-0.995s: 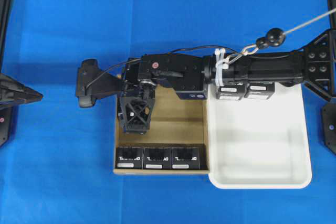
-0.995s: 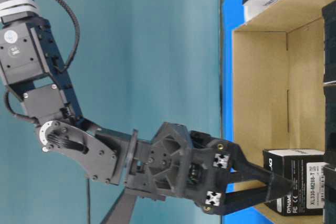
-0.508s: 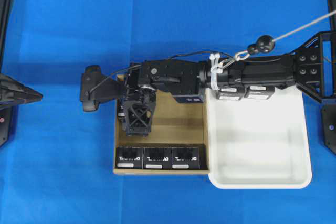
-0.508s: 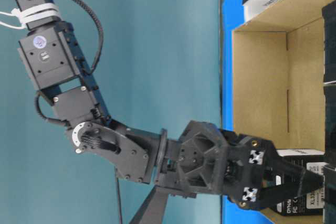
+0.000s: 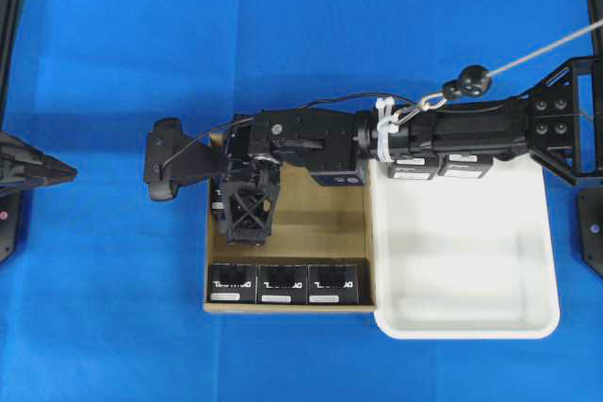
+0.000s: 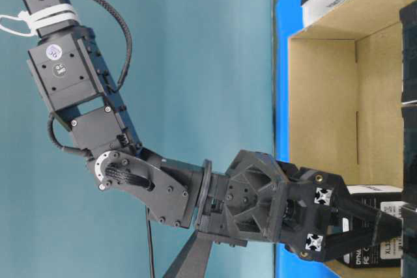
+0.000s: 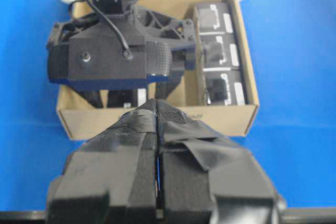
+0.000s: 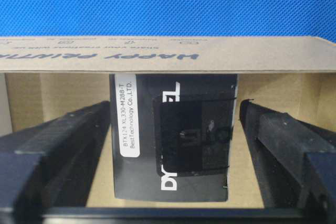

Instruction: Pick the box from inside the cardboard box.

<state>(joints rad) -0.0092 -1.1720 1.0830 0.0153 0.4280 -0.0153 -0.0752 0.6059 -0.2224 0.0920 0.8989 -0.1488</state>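
The cardboard box (image 5: 320,223) lies mid-table, brown with low walls. One black box (image 8: 173,140) with white lettering stands alone in its far-left corner. My right gripper (image 5: 247,218) reaches across into that corner. It is open, one finger on each side of the box (image 6: 389,249), with thin gaps showing beside it in the right wrist view. The right gripper (image 8: 173,107) holds nothing. In the overhead view this box is hidden under the gripper. My left gripper (image 7: 157,113) is shut and empty, parked at the left edge (image 5: 66,172).
Three more black boxes (image 5: 282,283) line the cardboard box's near wall. A white tray (image 5: 471,317) adjoins it on the right, with two black boxes (image 5: 412,168) at its far end under the right arm. A blue cloth (image 5: 113,308) covers the table.
The right arm has lowered slightly, bringing its open fingers down around the lone black box. In the last half second it has barely moved. The left arm is still.
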